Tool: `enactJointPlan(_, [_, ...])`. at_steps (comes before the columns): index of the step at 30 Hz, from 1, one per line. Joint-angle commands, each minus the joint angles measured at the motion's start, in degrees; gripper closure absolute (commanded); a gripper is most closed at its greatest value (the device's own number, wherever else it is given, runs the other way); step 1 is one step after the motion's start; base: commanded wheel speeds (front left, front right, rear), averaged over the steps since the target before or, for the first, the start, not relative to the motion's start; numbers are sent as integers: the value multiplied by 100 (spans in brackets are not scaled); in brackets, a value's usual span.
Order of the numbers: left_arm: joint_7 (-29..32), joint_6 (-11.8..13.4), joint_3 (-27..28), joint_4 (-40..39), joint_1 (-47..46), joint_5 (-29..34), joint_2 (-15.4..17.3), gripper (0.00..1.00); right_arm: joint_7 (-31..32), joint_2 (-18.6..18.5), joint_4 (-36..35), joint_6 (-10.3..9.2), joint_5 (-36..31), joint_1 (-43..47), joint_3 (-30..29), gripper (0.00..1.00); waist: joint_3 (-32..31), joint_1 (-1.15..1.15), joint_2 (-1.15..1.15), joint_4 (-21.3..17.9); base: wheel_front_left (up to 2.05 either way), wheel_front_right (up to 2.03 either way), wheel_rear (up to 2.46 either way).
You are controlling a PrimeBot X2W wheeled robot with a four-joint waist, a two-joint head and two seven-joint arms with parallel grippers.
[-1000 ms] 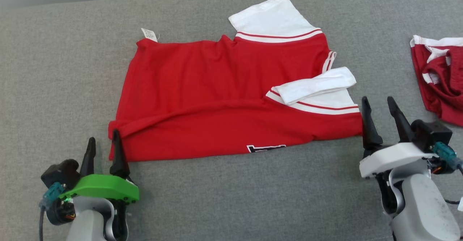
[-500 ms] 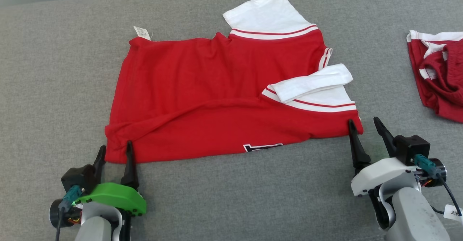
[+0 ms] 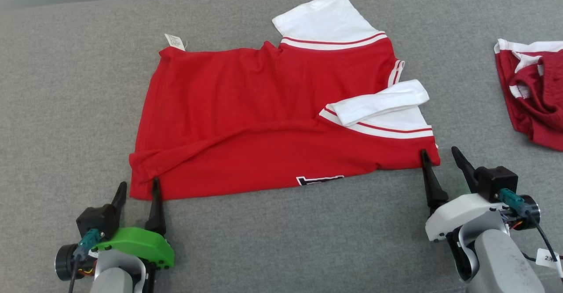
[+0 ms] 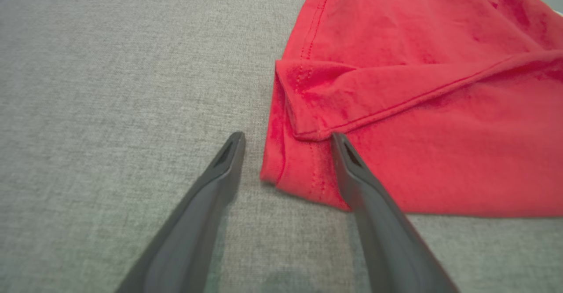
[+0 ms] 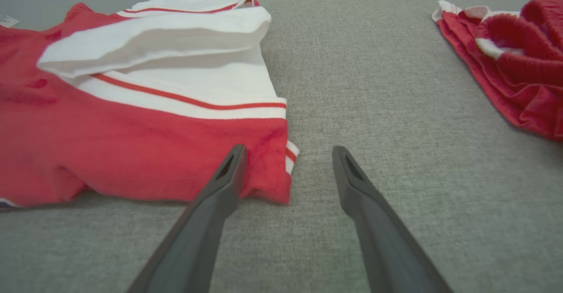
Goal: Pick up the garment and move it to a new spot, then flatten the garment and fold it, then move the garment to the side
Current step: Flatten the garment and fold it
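Note:
The garment [image 3: 272, 121], a red jersey with white sleeves, lies folded over on the grey surface, a sliver of white lettering at its near edge. My left gripper [image 3: 137, 186] stands open at its near left corner [image 4: 303, 170], one finger over the red cloth, the other over bare surface. My right gripper [image 3: 438, 153] is open at the near right corner [image 5: 268, 170], one finger against the hem, the other over bare surface. Neither holds anything. One white sleeve [image 5: 154, 38] is folded back over the jersey.
A second red garment with narrow white edging [image 3: 534, 90] lies crumpled at the right edge, also in the right wrist view [image 5: 514, 60]. The grey padded surface [image 3: 286, 240] stretches wide on all sides. A small white tag [image 3: 175, 42] sticks out at the jersey's far left corner.
Both grippers have come down at the garment's near corners and stand open. The head camera shifted slightly. The garment lies as before.

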Motion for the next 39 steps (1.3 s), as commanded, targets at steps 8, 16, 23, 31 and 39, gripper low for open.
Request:
enactJointPlan(8, [42,17,-110,248,211,115,92,0,-10,-24,194,-9,-75,55,27,0,-43,0,0,3,0,0,0])
enactJointPlan(16, [62,18,-118,456,141,12,104,40,-2,-20,498,-9,-49,-5,155,87,-62,0,0,7,0,0,0])
enactJointPlan(23, [63,17,-452,523,5,-252,106,100,-3,-21,415,-9,197,-100,254,100,-112,0,0,7,0,0,0])
enactJointPlan(31, [15,17,-376,-398,-142,-444,177,100,-10,-27,-94,-9,591,-332,75,100,-469,0,0,46,0,0,0])
enactJointPlan(39, [15,17,-168,-919,181,-426,89,100,-10,-26,-44,-9,785,-237,-26,100,-1194,0,0,60,0,0,0])
